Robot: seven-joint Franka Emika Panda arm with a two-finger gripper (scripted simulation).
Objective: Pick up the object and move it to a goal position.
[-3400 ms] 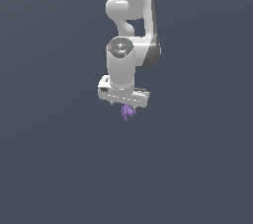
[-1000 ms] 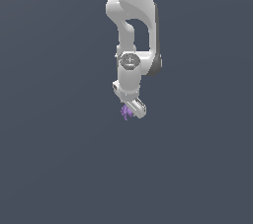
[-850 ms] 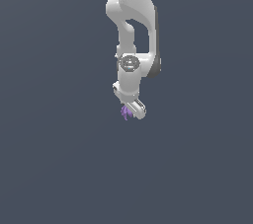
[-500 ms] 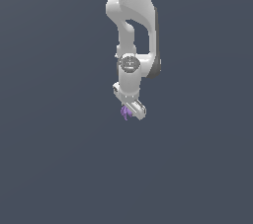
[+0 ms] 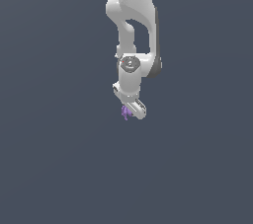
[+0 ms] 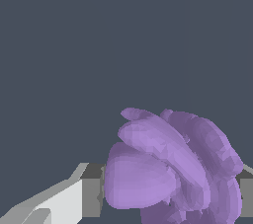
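Observation:
The object [image 5: 125, 113] is a tiny purple item with curled lobes. In the exterior view it sits at the tip of the white gripper [image 5: 129, 113], near the middle of the frame and a little below it. In the wrist view the purple object [image 6: 173, 168] fills the space between the two grey finger pads [image 6: 92, 196], which press on its sides. The gripper is shut on the object and has not yet lifted it. No goal marker shows in either view.
The white arm [image 5: 134, 30] comes down from the top of the exterior view. Around it is only a plain dark grey background, with no table edge or other object in sight.
Since 3.4 s ago the wrist has turned, so the gripper now shows edge-on. Over the last second the arm and the held object have barely moved.

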